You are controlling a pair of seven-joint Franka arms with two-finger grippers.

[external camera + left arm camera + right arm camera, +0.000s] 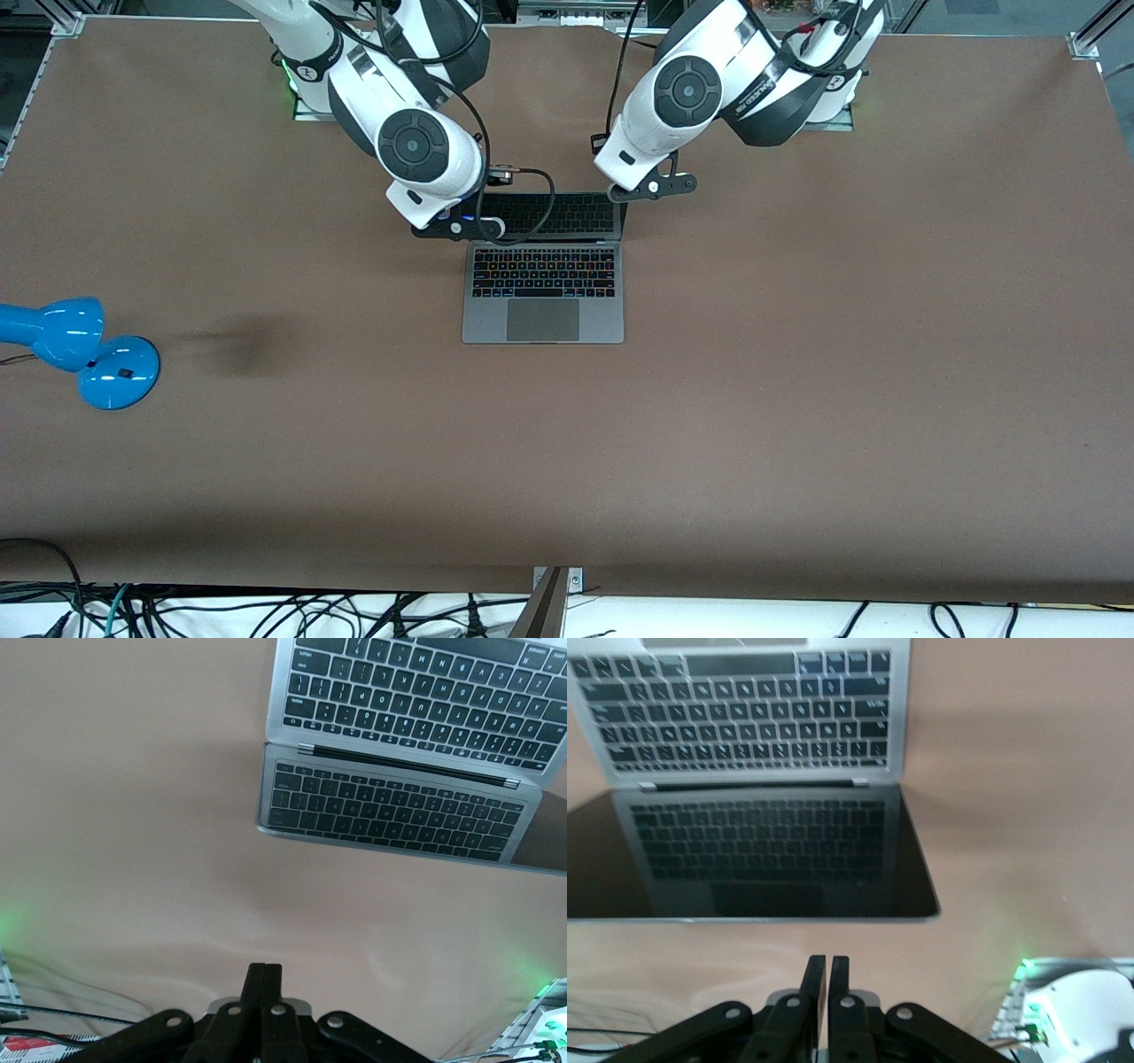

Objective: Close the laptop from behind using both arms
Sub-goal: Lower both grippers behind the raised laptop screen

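Observation:
The grey laptop (542, 319) lies open mid-table, its dark screen (567, 215) tilted back toward the robots' bases and mirroring the keys. In the front view both hands hang over the lid's top edge, the left arm's hand (640, 159) at one corner and the right arm's hand (434, 186) at the other. My left gripper (265, 970) is shut and empty over bare table, with the screen (390, 806) ahead of it. My right gripper (826, 962) is shut to a thin slit with nothing in it, facing the screen (753, 850). Neither touches the lid.
A blue desk lamp (89, 350) stands near the table edge at the right arm's end. The brown table (797, 399) is otherwise bare. Black cables loop from the wrists over the screen, and more cables lie below the table's front edge.

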